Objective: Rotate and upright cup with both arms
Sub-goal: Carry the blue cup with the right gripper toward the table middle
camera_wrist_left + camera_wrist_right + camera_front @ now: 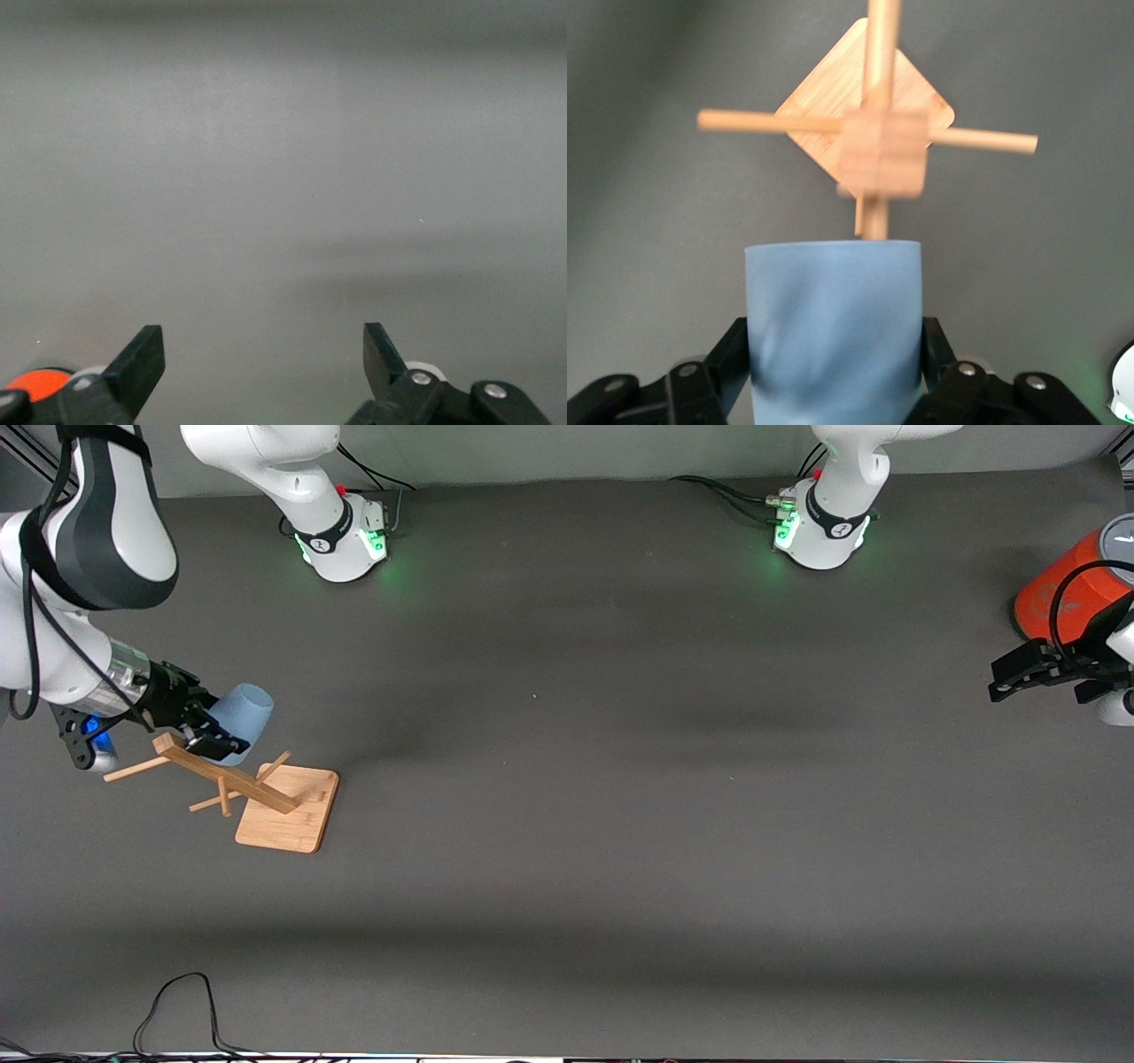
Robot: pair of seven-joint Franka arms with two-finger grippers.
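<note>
**Right gripper holds the cup over the wooden rack; left arm waits**

You are looking down on a dark grey table (567, 797), with both arm bases along its 12 o'clock edge. Nearest the front camera, a black cable (177, 1010) loops at about 7 o'clock. Farther in, toward the right arm's end at roughly 9 o'clock, a wooden rack (266, 793) stands on its square base (292, 819), a post with crossed pegs rising from it.

Your right gripper (199, 731) is over that rack's top, its fingers (726, 354) clamped on the sides of the pale-blue cup (241, 707). The cup is in the air, tilted, with one end pointing away from the gripper. In the right wrist view the cup (833, 328) appears just below the post.

At 3 o'clock, your left gripper (1032, 671) waits with its fingers (137, 363) spread wide on nothing, next to an orange cylinder (1067, 589) with a grey top.
</note>
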